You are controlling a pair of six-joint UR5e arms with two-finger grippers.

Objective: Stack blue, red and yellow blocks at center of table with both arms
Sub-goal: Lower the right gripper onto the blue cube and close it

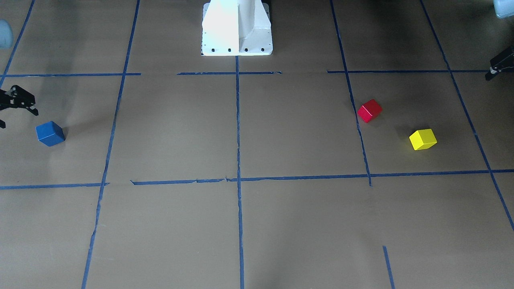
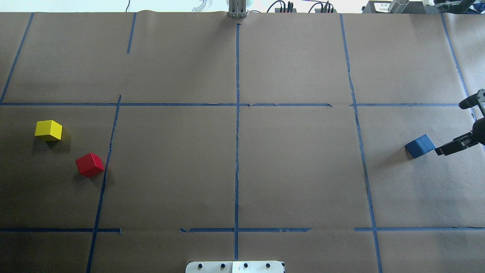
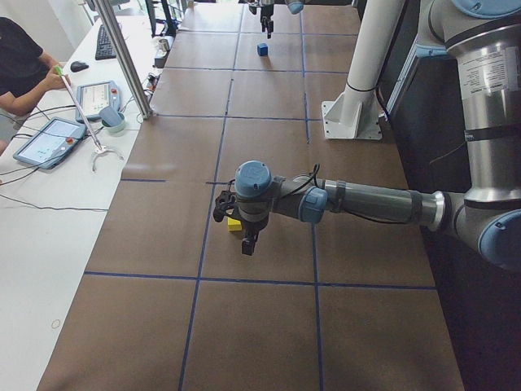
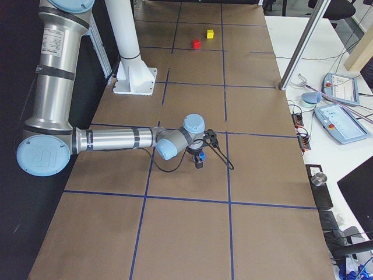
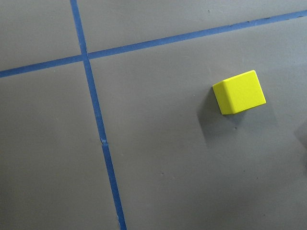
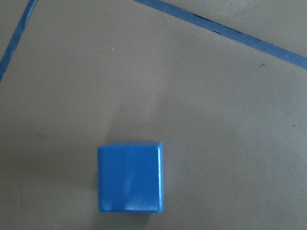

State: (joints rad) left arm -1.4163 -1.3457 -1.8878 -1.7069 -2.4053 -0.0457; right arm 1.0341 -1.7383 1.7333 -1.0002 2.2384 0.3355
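Observation:
The blue block (image 2: 420, 146) lies at the table's right side, and fills the low middle of the right wrist view (image 6: 129, 177). My right gripper (image 2: 449, 128) hovers just right of it, open and empty. The yellow block (image 2: 48, 130) and the red block (image 2: 89, 164) lie apart at the left side. My left gripper (image 3: 236, 238) hangs high to the left of the yellow block (image 5: 239, 92), its fingers apart and empty. Only one of its fingers (image 1: 500, 64) shows at the edge of the front view.
Blue tape lines (image 2: 237, 151) split the brown paper table into squares. The white robot base (image 1: 237, 28) stands at the near middle edge. Operators' tablets (image 3: 49, 138) and a metal post (image 3: 126, 57) stand past the far edge.

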